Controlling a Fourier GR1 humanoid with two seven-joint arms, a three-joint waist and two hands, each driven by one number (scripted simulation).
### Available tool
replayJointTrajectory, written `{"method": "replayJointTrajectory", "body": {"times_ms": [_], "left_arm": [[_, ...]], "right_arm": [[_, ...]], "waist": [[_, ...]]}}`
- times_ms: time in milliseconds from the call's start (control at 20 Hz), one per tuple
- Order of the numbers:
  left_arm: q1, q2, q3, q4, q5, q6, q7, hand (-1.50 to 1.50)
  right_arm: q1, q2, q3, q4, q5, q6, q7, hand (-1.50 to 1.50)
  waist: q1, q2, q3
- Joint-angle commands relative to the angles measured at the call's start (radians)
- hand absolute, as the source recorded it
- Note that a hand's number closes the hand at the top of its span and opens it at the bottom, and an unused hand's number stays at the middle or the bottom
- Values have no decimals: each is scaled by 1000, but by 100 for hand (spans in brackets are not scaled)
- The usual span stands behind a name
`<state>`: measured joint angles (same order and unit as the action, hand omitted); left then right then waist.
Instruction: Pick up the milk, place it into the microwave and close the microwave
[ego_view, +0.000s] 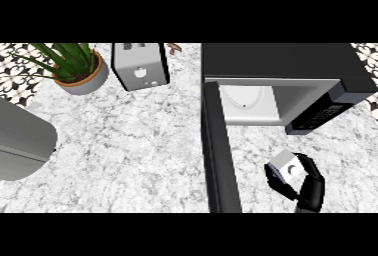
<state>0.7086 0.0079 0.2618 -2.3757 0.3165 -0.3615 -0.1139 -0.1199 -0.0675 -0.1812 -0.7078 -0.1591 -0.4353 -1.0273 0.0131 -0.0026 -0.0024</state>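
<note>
Your right hand (306, 182) at 4 o'clock has its black fingers and thumb curled round the milk (286, 164), a small white-grey carton with a round cap facing up. Its long axis cannot be told, and no writing is readable. It is held in front of the microwave (295, 65), whose door (220, 150) stands open toward 6 o'clock. Your left hand is unseen.
</note>
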Motion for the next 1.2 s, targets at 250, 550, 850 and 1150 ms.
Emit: {"method": "replayJointTrajectory", "body": {"times_ms": [250, 550, 850, 1150], "left_arm": [[22, 10, 26, -60, 81, -36, -6, -150], [-22, -3, 20, -10, 63, -15, -7, -150], [-7, -7, 82, 14, 82, -63, -19, -150], [94, -7, 114, -32, 153, -106, -33, -150]], "right_arm": [[-128, -222, 136, 70, 70, 442, 4, 150], [-137, -192, 210, -11, 79, 571, 24, 150], [-117, -211, 216, -224, 67, 537, 157, 150], [-80, -154, 243, -380, 97, 447, 291, 150]], "waist": [[30, 4, 6], [-5, 1, 2], [-10, -1, 2], [-2, -1, 2]]}}
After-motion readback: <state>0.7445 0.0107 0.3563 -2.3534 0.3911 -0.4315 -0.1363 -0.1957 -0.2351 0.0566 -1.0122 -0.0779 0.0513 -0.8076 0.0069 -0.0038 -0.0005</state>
